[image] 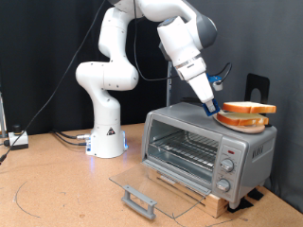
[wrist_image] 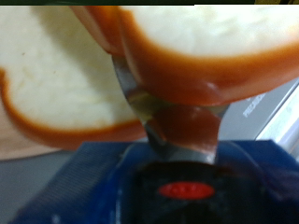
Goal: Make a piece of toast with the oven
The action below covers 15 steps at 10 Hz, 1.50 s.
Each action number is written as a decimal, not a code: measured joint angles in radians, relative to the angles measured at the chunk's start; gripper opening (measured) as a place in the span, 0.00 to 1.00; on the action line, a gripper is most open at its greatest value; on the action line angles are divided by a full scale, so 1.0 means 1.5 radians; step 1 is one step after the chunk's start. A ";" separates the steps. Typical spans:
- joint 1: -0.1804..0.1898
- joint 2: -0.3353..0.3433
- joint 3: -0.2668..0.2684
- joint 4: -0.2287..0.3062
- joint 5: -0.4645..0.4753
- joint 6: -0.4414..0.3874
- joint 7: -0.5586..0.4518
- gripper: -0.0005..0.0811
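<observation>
The wrist view shows the gripper (wrist_image: 173, 117) clamped on the piece of toast (wrist_image: 201, 47) — pale face, orange-brown crust — above the silver oven (image: 210, 151).

White arm (image: 112, 59), seemingly blue-tipped hand (image: 212, 107)

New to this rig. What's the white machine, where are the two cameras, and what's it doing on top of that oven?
The white machine is a robot arm bolted to the table. The exterior view is from a camera off the arm; the wrist view is from a camera on its hand, looking along the fingers. The silver oven has its glass door folded open. Two bread slices are stacked on its roof. The hand is down at the upper slice, a finger between it and the lower slice.
</observation>
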 joint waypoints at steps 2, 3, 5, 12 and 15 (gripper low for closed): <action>0.000 -0.013 -0.041 -0.003 -0.001 -0.045 -0.004 0.49; 0.000 -0.024 -0.063 -0.004 -0.006 -0.066 -0.008 0.49; -0.002 -0.045 -0.106 -0.005 -0.047 -0.118 -0.017 0.49; -0.057 -0.039 -0.169 -0.026 -0.105 -0.146 -0.071 0.49; -0.102 -0.025 -0.216 -0.026 -0.221 -0.217 -0.141 0.49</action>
